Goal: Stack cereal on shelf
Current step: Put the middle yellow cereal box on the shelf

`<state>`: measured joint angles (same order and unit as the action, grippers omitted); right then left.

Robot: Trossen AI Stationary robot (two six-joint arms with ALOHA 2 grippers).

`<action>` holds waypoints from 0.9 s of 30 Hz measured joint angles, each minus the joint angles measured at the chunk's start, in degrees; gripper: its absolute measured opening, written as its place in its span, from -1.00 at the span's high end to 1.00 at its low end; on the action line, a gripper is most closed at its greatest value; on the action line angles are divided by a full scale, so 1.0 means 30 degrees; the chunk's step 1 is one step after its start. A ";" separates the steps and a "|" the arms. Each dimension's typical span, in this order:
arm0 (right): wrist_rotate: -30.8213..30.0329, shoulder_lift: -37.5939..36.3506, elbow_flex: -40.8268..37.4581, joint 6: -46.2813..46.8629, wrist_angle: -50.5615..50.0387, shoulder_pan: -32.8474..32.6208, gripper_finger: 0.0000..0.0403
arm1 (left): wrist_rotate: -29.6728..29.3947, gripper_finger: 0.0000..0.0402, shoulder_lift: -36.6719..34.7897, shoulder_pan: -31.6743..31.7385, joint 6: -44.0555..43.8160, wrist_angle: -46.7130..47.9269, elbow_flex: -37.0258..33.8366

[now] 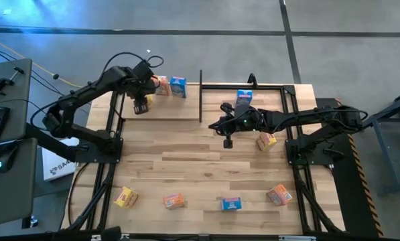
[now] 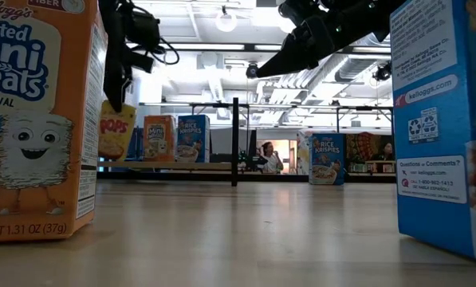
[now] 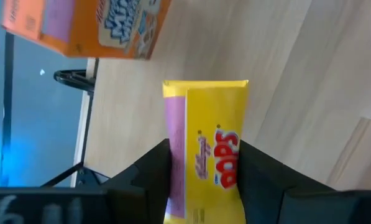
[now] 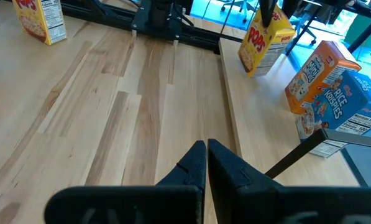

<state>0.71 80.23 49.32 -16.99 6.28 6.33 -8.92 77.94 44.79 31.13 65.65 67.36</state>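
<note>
Upper left of the high view: the left hand (image 1: 141, 106) sits over the shelf (image 1: 161, 110), a light-wood board framed by thin black posts. Its fingers (image 3: 149, 171) are pinching a yellow Pops box (image 3: 205, 149) from both sides — the left wrist view shows the box clamped between the two dark pads, its far end pointing toward the board. In the low view the same box (image 2: 115, 130) hangs tilted above the shelf surface, not resting on it.

Two more cereal boxes stand on the shelf just beyond the held one:
- an orange Mini-Wheats box (image 1: 162, 86)
- a blue Rice Krispies box (image 1: 178, 87), just beside the orange one

Centre of the high view: the right hand (image 1: 228, 140) hovers over bare tabletop (image 1: 186, 157), fingers pressed together and carrying nothing. A second blue box (image 1: 244, 98) stands above it in the frame, and a yellow box (image 1: 267, 140) lies near it to the right.

Along the bottom of the high view, four boxes are spread in a row on the tabletop — a yellow one (image 1: 126, 197), an orange one (image 1: 173, 200), a blue one (image 1: 231, 203) and another orange one (image 1: 279, 195).
</note>
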 joint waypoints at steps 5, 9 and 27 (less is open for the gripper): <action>0.0000 0.0000 0.0000 0.0000 0.0055 0.0000 1.00 | -0.0151 0.09 -0.0193 0.0002 0.0083 0.0058 -0.0164; 0.0000 0.0000 0.0000 0.0000 0.0401 0.0000 0.96 | -0.0820 -0.05 -0.0560 0.0002 0.0420 -0.0004 -0.0164; -0.0890 0.0000 0.0000 -0.0010 0.0583 0.0000 0.79 | -0.0196 0.20 -0.4890 -0.3218 -0.3991 0.2304 -0.0664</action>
<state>-1.96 80.23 49.32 -17.02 8.03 6.33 -9.51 63.27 35.13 19.15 72.56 65.37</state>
